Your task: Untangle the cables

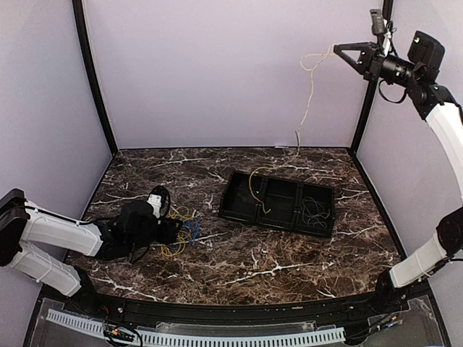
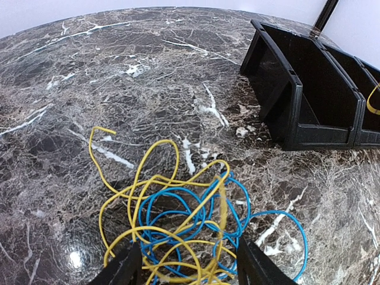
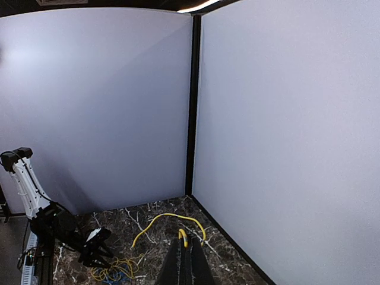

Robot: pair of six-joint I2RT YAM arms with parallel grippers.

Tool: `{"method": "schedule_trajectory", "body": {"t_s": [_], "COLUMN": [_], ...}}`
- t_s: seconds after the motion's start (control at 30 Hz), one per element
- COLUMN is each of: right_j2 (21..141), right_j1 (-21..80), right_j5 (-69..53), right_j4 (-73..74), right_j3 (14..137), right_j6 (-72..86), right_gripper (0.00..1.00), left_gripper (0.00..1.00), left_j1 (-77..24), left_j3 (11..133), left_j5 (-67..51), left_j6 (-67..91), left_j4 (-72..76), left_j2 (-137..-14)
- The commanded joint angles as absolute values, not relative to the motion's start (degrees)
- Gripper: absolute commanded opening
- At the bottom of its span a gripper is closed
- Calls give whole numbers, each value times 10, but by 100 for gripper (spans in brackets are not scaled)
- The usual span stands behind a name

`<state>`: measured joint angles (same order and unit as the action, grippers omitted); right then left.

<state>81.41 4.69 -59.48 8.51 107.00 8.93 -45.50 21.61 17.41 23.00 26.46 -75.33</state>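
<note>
Fingers (image 2: pixel 123 268) of the left hand (image 2: pixel 188 252) stand wide apart, low over the worktop (image 1: pixel 289 267) on the left side. Between them lies the tangle of cables (image 2: pixel 178 225), yellow loops and blue loops all mixed up. The left hand is not holding any of them. The wires run very close to the fingers, but I cannot tell if they touch.

The right hand (image 3: pixel 184 246) is high up in the far right corner, close to the walls. Its fingers are pressed together on the long yellow cable (image 3: pixel 172 215). The wire sticks out of the tips and bends up in an arch.

From the top view, this cable hangs down from the right hand to the far part of the worktop. It then goes over the far edge of the black tray (image 1: pixel 226 199). Its low end lies in the middle box of the tray.

The tray sits in the middle of the worktop, to the right of the tangle and well apart from it. It has three boxes in a row. The right box holds the dark grey cable (image 1: pixel 315 212) in a small loose heap.
</note>
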Motion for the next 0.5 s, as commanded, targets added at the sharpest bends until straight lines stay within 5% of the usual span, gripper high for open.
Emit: {"method": "schedule_trajectory", "body": {"t_s": [0.0, 0.47], "right_j2": [819, 847], "right_j1": [82, 121], "right_j5": [-568, -472], "right_j4": [83, 116], "right_j3": [984, 848], "right_j6": [53, -67], "right_gripper": [0, 0], "left_gripper": [56, 57], "left_j1": [-454, -454], "left_j3": [211, 199], "left_j5": [177, 177], "left_j6": [238, 241], "left_j4": [262, 266], "left_j2": [-745, -742]}}
